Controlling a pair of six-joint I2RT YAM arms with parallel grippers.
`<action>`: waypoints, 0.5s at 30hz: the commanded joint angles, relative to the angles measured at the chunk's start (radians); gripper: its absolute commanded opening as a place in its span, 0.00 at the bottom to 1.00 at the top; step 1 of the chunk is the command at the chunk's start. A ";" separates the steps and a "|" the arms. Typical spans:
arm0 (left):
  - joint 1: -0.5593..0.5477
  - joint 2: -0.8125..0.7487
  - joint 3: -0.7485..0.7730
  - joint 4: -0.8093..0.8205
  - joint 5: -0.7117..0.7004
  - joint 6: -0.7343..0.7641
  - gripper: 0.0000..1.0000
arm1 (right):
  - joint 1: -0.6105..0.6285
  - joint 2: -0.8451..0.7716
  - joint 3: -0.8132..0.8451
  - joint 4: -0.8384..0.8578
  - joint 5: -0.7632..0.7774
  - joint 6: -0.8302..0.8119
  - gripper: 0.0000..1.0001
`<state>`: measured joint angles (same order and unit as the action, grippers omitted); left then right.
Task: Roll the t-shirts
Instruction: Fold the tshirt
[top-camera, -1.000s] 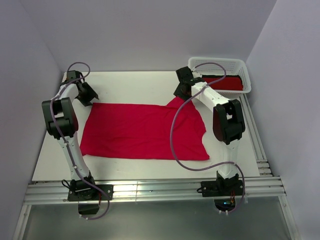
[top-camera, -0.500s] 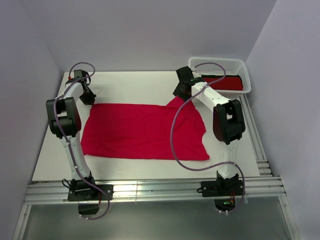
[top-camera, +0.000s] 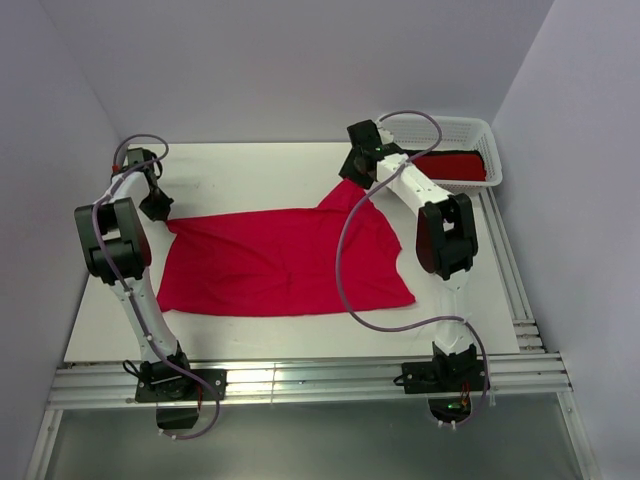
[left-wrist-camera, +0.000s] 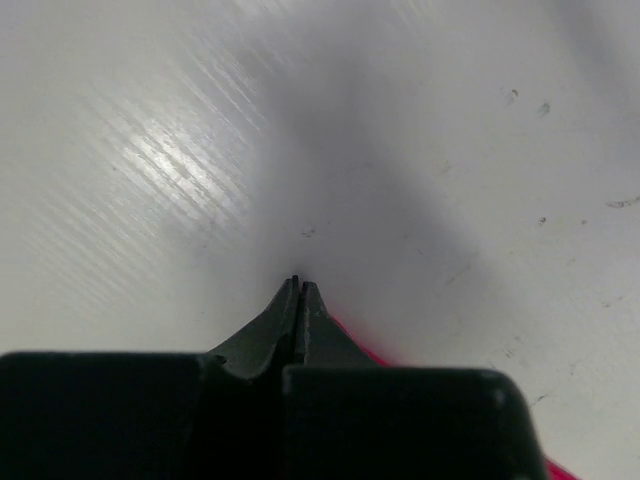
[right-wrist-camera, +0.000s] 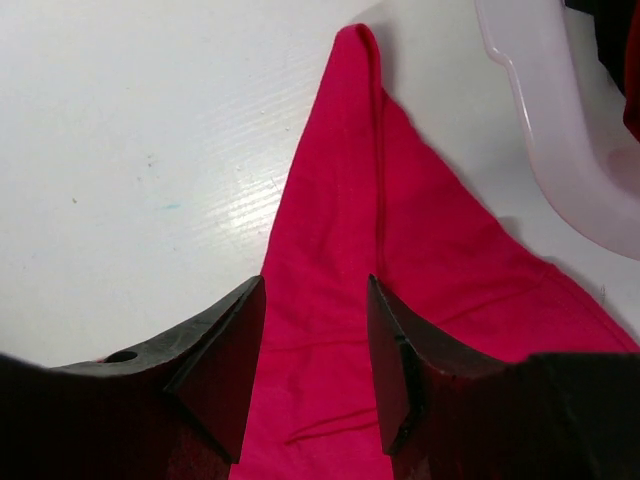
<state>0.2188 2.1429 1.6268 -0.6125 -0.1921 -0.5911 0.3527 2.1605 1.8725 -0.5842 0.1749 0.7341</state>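
Note:
A bright crimson t-shirt lies spread flat across the middle of the white table. My left gripper sits at its far left corner, jaws pressed together, and a strip of the crimson t-shirt runs in under the right finger. At the far right sleeve, my right gripper stands open, with the sleeve lying flat between its fingers and tapering to a point beyond them. A deeper red rolled bundle lies in the basket.
The white plastic basket stands at the table's far right corner, close to the right arm; its rim shows beside the sleeve. Grey walls close in the left, back and right. A metal rail runs along the near edge.
The left gripper has shut at the shirt's far left corner and moved left, and the corner has come with it. The right gripper has shifted back-left, and the sleeve now stretches to a point.

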 joint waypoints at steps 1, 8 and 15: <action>0.007 -0.051 0.019 -0.016 -0.056 -0.007 0.00 | 0.000 -0.031 -0.019 0.021 0.014 -0.032 0.52; 0.022 -0.037 0.067 -0.032 -0.041 0.010 0.00 | 0.000 0.021 0.045 0.017 -0.008 -0.067 0.56; 0.027 -0.038 0.077 -0.043 -0.053 0.022 0.00 | 0.000 0.162 0.227 0.007 0.038 -0.127 0.56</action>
<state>0.2329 2.1418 1.6733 -0.6552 -0.2089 -0.5869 0.3527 2.2799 2.0296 -0.5888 0.1753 0.6518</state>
